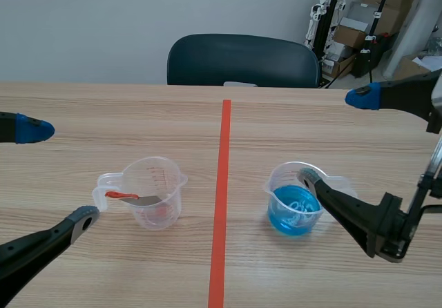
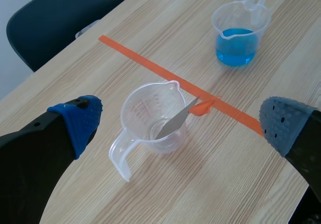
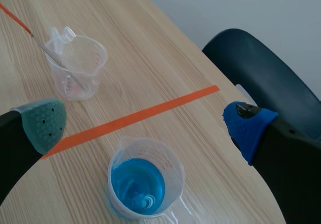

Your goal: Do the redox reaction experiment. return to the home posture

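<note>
I see 2 clear plastic spouted beakers on wood-grain table [image 1: 103,114], one each side of tape line [image 1: 222,184]. Left beaker [image 1: 169,190]: 1 flat metal spatula [image 1: 131,197], red handle over rim. Right beaker [image 1: 277,184]: blue liquid [image 3: 135,184], pale coil [image 3: 148,201] inside, can't ID. Left gripper [image 1: 59,177] & right gripper [image 1: 336,137] both spread wide, holding nothing. Dark chair [image 1: 242,59] partly hidden behind table.

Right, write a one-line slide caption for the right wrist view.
Right claw open over the blue-liquid cup; the clear cup with spatula stands beyond the orange tape.

Scene camera central, facing chair [image 1: 242,59] across table [image 1: 290,128]. Wrist cameras closer, angled down; all share blue beaker [image 1: 294,211], clear beaker [image 1: 164,184].
</note>
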`<action>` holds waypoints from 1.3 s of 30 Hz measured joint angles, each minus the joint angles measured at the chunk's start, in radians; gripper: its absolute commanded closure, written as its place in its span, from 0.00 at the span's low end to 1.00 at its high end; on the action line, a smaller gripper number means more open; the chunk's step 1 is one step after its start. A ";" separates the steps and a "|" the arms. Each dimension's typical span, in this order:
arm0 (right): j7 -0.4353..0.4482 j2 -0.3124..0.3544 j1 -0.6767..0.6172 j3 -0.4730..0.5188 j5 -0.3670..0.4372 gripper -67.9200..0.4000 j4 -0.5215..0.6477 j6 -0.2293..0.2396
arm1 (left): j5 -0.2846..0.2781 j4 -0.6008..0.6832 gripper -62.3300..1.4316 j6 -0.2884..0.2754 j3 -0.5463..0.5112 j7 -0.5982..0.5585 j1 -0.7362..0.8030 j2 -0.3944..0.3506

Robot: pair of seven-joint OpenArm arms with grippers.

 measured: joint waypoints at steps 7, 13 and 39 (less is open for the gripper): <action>0.000 -0.037 0.000 0.000 -0.003 0.00 -0.037 -0.037 | 0.000 0.000 0.00 0.007 0.000 0.000 0.000 -0.013; -0.032 -0.081 0.000 0.000 -0.003 0.00 -0.037 -0.074 | 0.000 0.000 0.00 0.008 0.000 0.000 0.000 -0.035; -0.358 -0.234 0.000 0.075 -0.107 0.00 0.079 -0.071 | 0.000 0.000 0.00 0.025 0.000 0.000 0.000 -0.050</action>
